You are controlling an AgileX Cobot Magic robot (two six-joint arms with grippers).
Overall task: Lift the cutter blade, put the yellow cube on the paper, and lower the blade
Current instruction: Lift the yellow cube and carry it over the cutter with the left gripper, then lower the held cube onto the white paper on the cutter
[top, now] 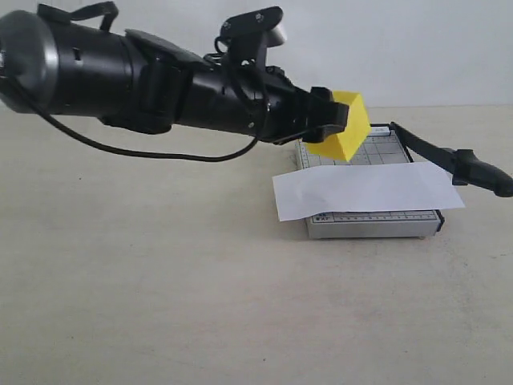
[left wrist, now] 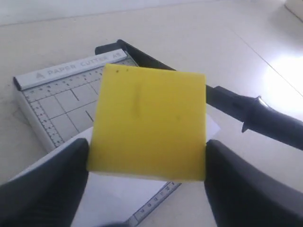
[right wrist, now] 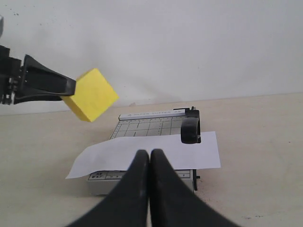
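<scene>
Black left gripper (top: 335, 120) pinches the bright yellow matte cube (top: 353, 135) by its flat sides, mid-frame above the white paper sheet (top: 369, 188). It looks light and stiff. Right gripper (right wrist: 150, 163) is closed, empty.

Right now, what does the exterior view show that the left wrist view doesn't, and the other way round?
Only the exterior view shows the front part of the left arm, the full width of the paper across the cutter base, and the yellow cube held in the air, off the paper. Only the left wrist view shows the lettering on the base's head bar and the two fingers pressed against opposite sides of the cube. Both show the cube in the left gripper, the gridded base, the paper and the cutter blade.
</scene>
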